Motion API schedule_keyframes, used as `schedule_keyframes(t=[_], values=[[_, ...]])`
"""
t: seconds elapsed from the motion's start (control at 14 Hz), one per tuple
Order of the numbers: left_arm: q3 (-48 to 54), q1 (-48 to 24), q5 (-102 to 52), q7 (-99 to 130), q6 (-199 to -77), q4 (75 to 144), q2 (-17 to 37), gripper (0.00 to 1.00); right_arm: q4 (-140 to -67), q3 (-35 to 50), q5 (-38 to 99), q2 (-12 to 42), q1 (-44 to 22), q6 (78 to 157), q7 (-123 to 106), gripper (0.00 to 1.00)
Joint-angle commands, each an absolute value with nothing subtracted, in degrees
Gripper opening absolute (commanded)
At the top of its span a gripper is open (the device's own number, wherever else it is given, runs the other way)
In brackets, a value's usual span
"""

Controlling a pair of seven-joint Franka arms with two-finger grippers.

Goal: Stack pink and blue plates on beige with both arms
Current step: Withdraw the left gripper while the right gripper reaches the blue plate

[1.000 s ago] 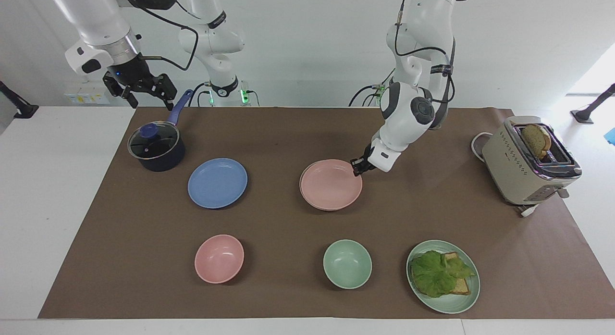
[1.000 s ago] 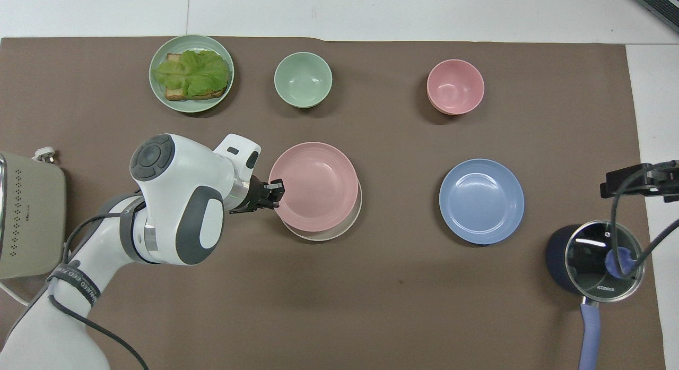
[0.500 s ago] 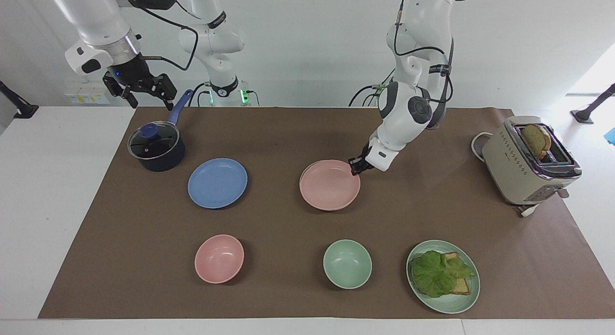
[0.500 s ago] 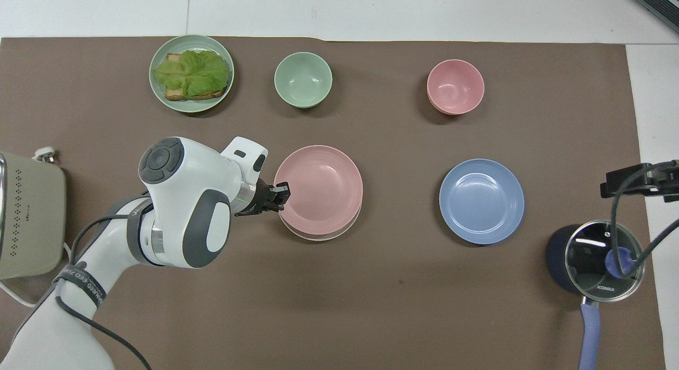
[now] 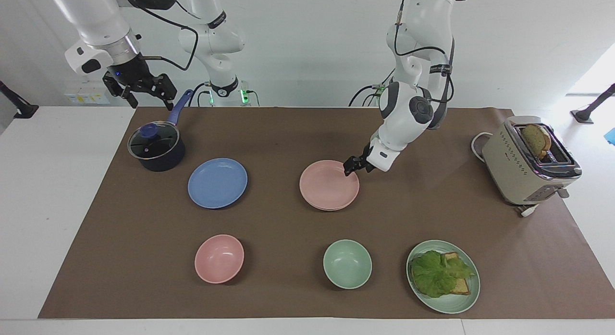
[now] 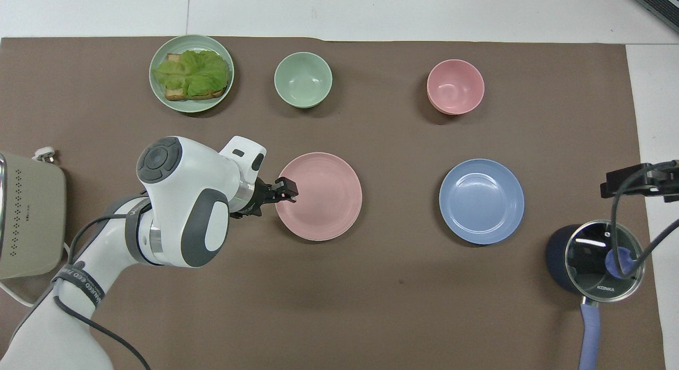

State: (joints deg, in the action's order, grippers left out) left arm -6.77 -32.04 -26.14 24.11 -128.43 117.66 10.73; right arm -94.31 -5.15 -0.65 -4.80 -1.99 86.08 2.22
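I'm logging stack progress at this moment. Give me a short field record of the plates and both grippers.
pink plate: lies flat on the beige plate, nearly covering it
beige plate: under the pink one, only a thin rim shows
blue plate: alone on the mat, beside the stack toward the right arm's end, not yet stacked
left gripper: open, at the pink plate's rim, not gripping it
right gripper: open, raised over the pot's end of the table, waiting
stack status: one of two plates placed
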Motion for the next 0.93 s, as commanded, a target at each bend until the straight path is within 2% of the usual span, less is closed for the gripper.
schedule_keyframes(t=[0.0, 0.21, 0.43, 0.71, 0.86], values=[[-7.7, -29.3, -23.0, 23.8, -124.4, 113.9, 9.5, 1.0, -96.6, -5.3, 0.6, -6.2, -1.6, 88.8, 2.8, 1.0], [-7.8, -25.4, -14.8, 23.3, -116.7, 107.9, 9.3, 1.0, -99.0, -5.2, 0.6, -6.1, -1.6, 91.0, 2.5, 1.0], [-7.8, -20.1, -10.4, 17.0, -109.5, 103.0, 9.3, 1.0, -103.9, -5.2, 0.6, -5.8, -1.7, 98.1, 1.2, 1.0], [-7.8, -11.1, -8.9, 7.5, -104.1, 98.0, 9.3, 1.0, -109.9, -5.1, 0.7, -2.5, -1.7, 107.5, -2.4, 1.0], [-7.8, -8.6, -7.2, 4.0, -102.3, 96.6, 9.1, 1.0, -110.0, -5.1, 1.1, 1.6, -1.7, 109.9, -4.9, 1.0]])
